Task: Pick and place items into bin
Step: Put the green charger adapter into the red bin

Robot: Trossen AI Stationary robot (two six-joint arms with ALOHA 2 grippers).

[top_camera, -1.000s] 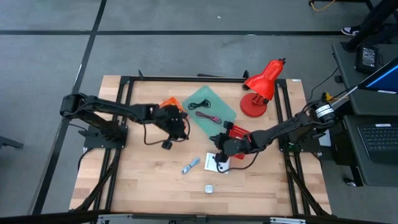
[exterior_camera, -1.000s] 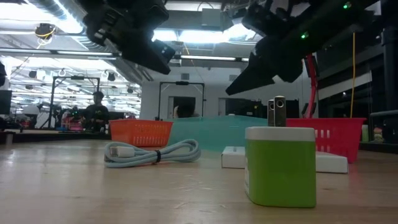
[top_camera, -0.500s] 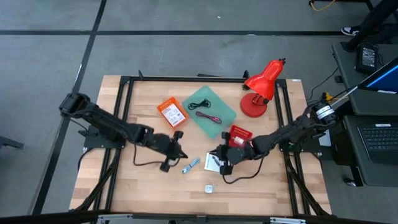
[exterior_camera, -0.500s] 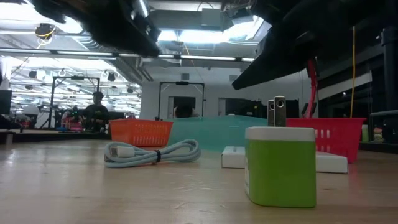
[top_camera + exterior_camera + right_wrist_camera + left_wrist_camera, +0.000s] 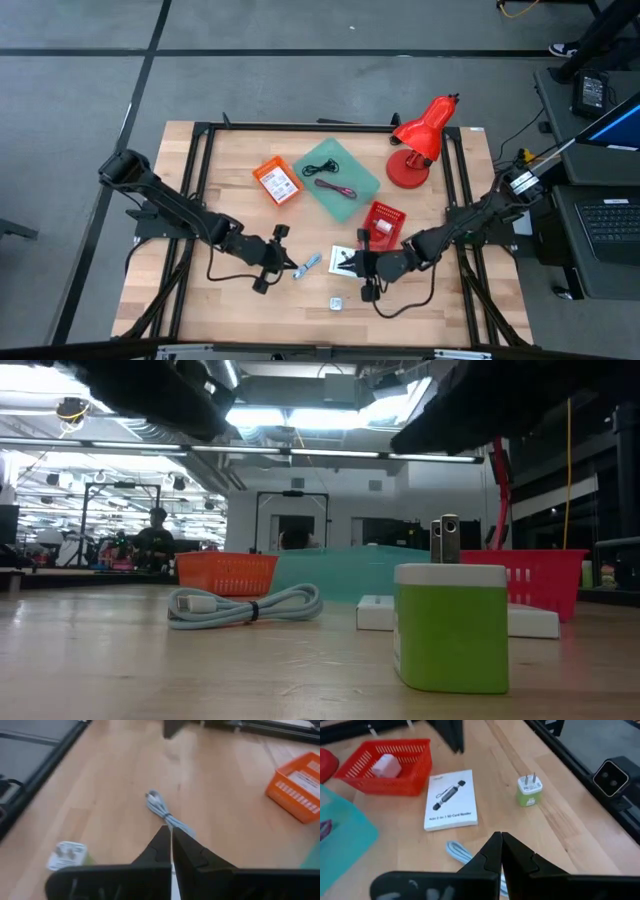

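Observation:
A pale blue-white coiled cable (image 5: 307, 265) (image 5: 245, 605) lies flat on the wood between my two grippers. My left gripper (image 5: 283, 263) (image 5: 500, 836) hovers just left of it, shut and empty. My right gripper (image 5: 358, 268) (image 5: 169, 828) is shut and empty, raised over the white printed card (image 5: 345, 262) (image 5: 451, 800) that lies flat. A green-and-white plug cube (image 5: 337, 302) (image 5: 450, 625) stands nearer the near edge. The teal bin (image 5: 350, 180) holds a black coiled cable (image 5: 320, 167) and a maroon cable (image 5: 336, 188).
An orange basket (image 5: 277, 180) with a white packet sits left of the teal bin; a red basket (image 5: 383, 219) with a small pale object sits right of it. A red desk lamp (image 5: 420, 140) stands at the far right. Black frame rails (image 5: 200, 180) run along the table's sides.
My left gripper has swung from over the orange basket toward the near edge, ending beside the blue-white cable. My right gripper has moved from beside the red basket toward the near edge, over the white card. Nothing on the table has shifted.

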